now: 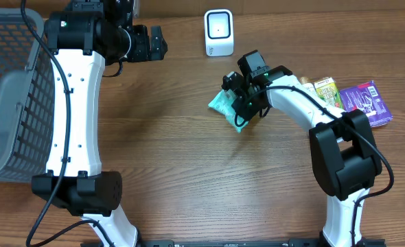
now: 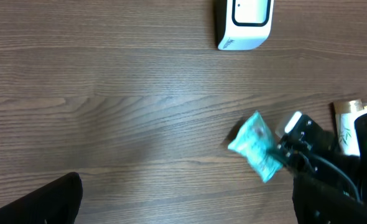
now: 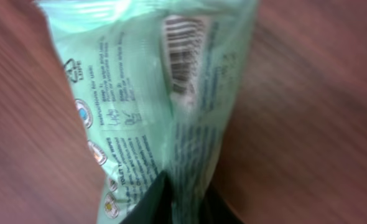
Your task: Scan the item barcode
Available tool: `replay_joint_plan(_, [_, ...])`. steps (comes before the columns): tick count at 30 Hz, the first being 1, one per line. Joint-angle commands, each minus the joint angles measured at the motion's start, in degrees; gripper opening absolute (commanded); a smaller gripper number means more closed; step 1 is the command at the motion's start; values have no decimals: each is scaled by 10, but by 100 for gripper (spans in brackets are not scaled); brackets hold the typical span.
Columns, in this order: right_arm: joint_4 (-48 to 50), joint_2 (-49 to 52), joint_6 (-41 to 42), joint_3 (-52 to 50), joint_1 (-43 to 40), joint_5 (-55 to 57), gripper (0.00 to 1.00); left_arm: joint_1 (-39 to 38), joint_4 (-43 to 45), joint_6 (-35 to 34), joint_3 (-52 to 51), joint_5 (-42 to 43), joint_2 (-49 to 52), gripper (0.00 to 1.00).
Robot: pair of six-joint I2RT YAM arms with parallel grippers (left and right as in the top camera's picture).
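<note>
A pale green wipes packet point(image 1: 225, 106) hangs just above the table, right of centre, and it also shows in the left wrist view point(image 2: 255, 144). My right gripper point(image 1: 246, 101) is shut on it; in the right wrist view the dark fingertips point(image 3: 152, 202) pinch the packet's lower fold point(image 3: 134, 106). The barcode point(image 3: 185, 53) is printed on the side facing that camera. The white scanner point(image 1: 219, 32) stands upright at the table's far edge point(image 2: 244, 22), apart from the packet. My left gripper point(image 1: 154, 42) hovers at the far left, open and holding nothing point(image 2: 185, 210).
A grey mesh basket point(image 1: 10, 103) fills the left edge. Behind the right arm lie a yellow-green box point(image 1: 328, 91) and a purple packet point(image 1: 367, 101). Bare wooden tabletop point(image 1: 189, 178) lies between the arms.
</note>
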Motion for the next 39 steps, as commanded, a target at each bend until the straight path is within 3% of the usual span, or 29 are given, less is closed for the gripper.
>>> replay_joint_plan(1, [33, -4, -89, 7, -17, 79, 37, -4, 0, 9, 7, 3, -2, 100])
replay_joint_plan(3, [43, -4, -86, 7, -19, 79, 43, -4, 0, 9, 7, 3, -2, 100])
replay_joint_plan(5, [51, -8, -29, 12, -19, 78, 53, -4, 0, 9, 7, 3, -2, 100])
replay_joint_plan(6, [51, -10, 30, 19, -19, 79, 62, -4, 0, 9, 7, 3, -2, 100])
replay_joint_plan(7, [46, -14, 94, 29, -20, 79, 81, -4, 0, 9, 7, 3, -2, 100])
replay_joint_plan(8, [35, -18, 158, 40, -23, 79, 86, -4, 0, 8, 7, 3, -2, 100])
replay_joint_plan(11, [-30, -33, 334, 81, -37, 65, 91, -4, 0, 9, 7, 3, -2, 100])
replay_joint_plan(15, [-84, -49, 444, 96, -75, -11, 96, -4, 0, 9, 7, 3, -2, 100])
replay_joint_plan(20, [-94, -43, 513, 54, -123, -146, 95, -4, 0, 9, 7, 3, -2, 100])
replay_joint_plan(25, [5, -42, 527, -61, -132, -264, 89, -4, 0, 8, 7, 3, -2, 100])
replay_joint_plan(34, [244, -42, 648, -210, -114, -273, 80, -4, 0, 9, 7, 3, -2, 99])
replay_joint_plan(39, [396, -42, 716, -296, -94, -250, 69, -4, 0, 9, 7, 3, -2, 100])
